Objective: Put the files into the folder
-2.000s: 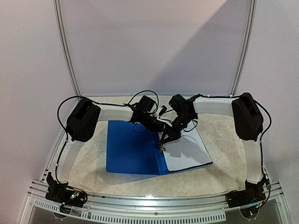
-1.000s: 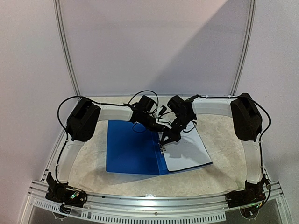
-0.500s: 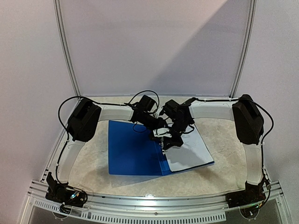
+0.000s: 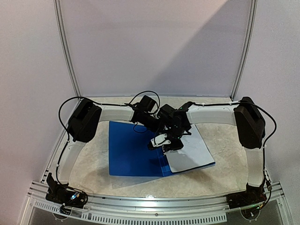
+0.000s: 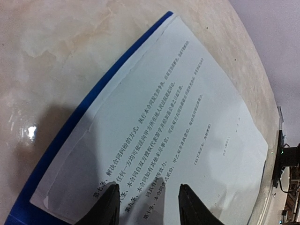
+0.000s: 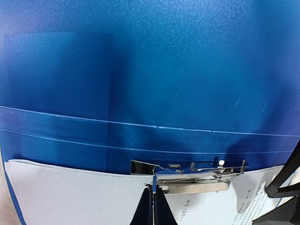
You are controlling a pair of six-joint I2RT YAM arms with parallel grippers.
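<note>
The blue folder [image 4: 133,150] lies open on the table, with the files [image 4: 192,152], white printed sheets, on its right half. My left gripper [image 4: 158,126] is open just above the sheets' top edge; in the left wrist view its fingers [image 5: 147,206] straddle lines of black text on the files [image 5: 187,117]. My right gripper [image 4: 165,143] is at the folder's spine. In the right wrist view it [image 6: 153,194] is shut, pinching a small blue tab at the left end of the metal clip [image 6: 197,176], which sits on the files [image 6: 70,197] against the folder [image 6: 164,70].
The marbled tabletop [image 4: 225,136] surrounds the folder. A white backdrop with metal frame rails [image 4: 65,51] stands behind. An aluminium rail [image 4: 154,206] runs along the near edge by the arm bases. My left gripper's fingers [image 6: 286,187] show at the right wrist view's right edge.
My right gripper has moved left and down to the clip at the folder's spine. The folder and sheets have shifted slightly right. The left arm has barely moved.
</note>
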